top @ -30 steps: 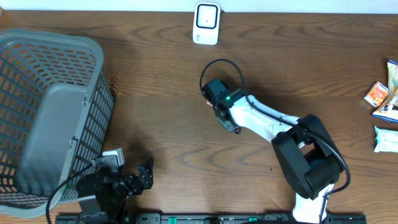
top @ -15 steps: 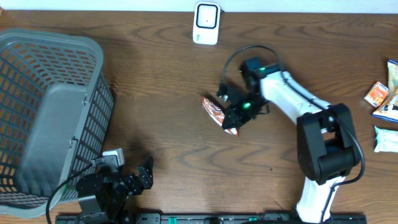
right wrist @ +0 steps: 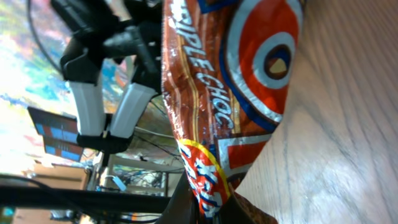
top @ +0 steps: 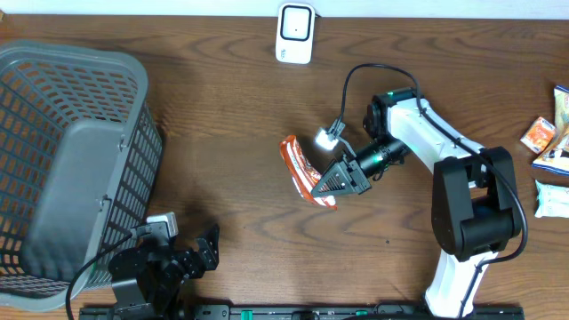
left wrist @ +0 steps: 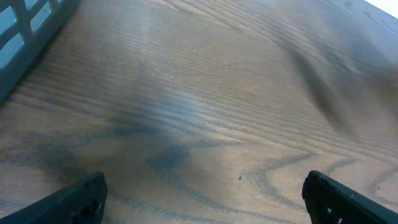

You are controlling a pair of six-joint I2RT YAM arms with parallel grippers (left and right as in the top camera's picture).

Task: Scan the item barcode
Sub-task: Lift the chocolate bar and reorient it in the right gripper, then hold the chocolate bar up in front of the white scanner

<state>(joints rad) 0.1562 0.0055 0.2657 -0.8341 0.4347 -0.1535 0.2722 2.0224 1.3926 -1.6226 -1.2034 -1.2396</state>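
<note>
An orange, red and brown snack packet (top: pixel 302 172) hangs above the middle of the table, pinched by its lower end in my right gripper (top: pixel 330 188), which is shut on it. The right wrist view shows the packet (right wrist: pixel 230 87) up close, standing on edge between the dark fingers (right wrist: pixel 193 202). A white barcode scanner (top: pixel 295 33) stands at the table's far edge, well beyond the packet. My left gripper (top: pixel 206 250) rests low at the front left, open, and in the left wrist view its fingertips (left wrist: pixel 81 198) stand wide over bare wood.
A large grey mesh basket (top: pixel 71 160) fills the left side. Several snack packets (top: pixel 551 147) lie at the right edge. The right arm (top: pixel 444 169) reaches across from the front right, a black cable looping above it.
My right gripper has swung round and lifted the packet off the table, turning it on edge; the wrist has moved right and the packet has come forward, away from the scanner. The left arm is still.
</note>
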